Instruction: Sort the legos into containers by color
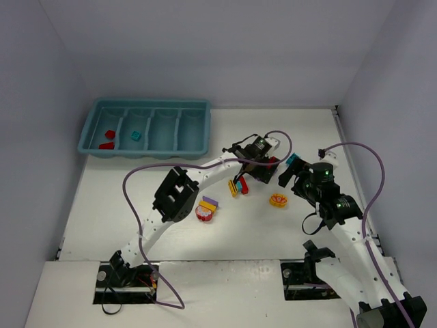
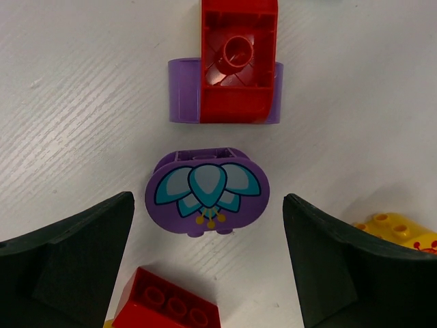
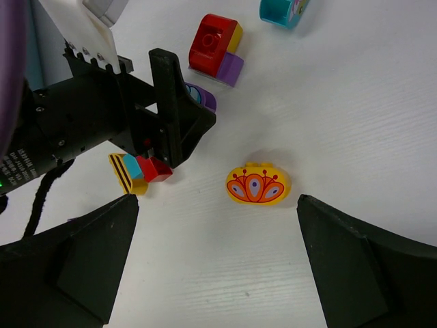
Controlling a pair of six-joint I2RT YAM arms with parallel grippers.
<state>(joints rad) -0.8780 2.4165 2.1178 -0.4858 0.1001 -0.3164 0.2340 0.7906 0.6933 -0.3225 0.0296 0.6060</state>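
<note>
The left gripper (image 2: 206, 198) hangs released over the table, its dark fingers (image 2: 75, 260) spread wide on either side of a purple flower-printed brick (image 2: 205, 184) that sits between them, touching neither. Just beyond it lies a red brick (image 2: 239, 61), hollow underside towards the camera, set against a purple curved piece (image 2: 181, 92). Nearer the wrist, a second red brick (image 2: 167, 304) is cut off by the lower edge. A yellow studded piece (image 2: 396, 229) is half hidden behind the right-hand finger.

The right gripper (image 3: 215, 199) is likewise released and grasps nothing. A yellow flower-printed brick (image 3: 258, 184) lies just ahead of its open jaws, apart from both fingers. To the left, a small striped stack (image 3: 140, 169) of yellow, teal and red lies partly under the left gripper's body. A teal piece (image 3: 281, 12) is cut off at the top.

From above, the left gripper hides the purple flower-printed brick, and the right gripper's fingers are hard to make out against the arm. By the left arm's elbow sits a red-and-white round piece (image 1: 203, 214) with yellow and purple bricks touching it.

At the far left stands the teal-blue tray (image 1: 150, 104). It has two red pieces (image 1: 108, 133) in its leftmost compartment and a teal cube (image 1: 135, 136) in the next. The white table (image 1: 102, 205) is boxed in by pale grey walls (image 1: 205, 48)
</note>
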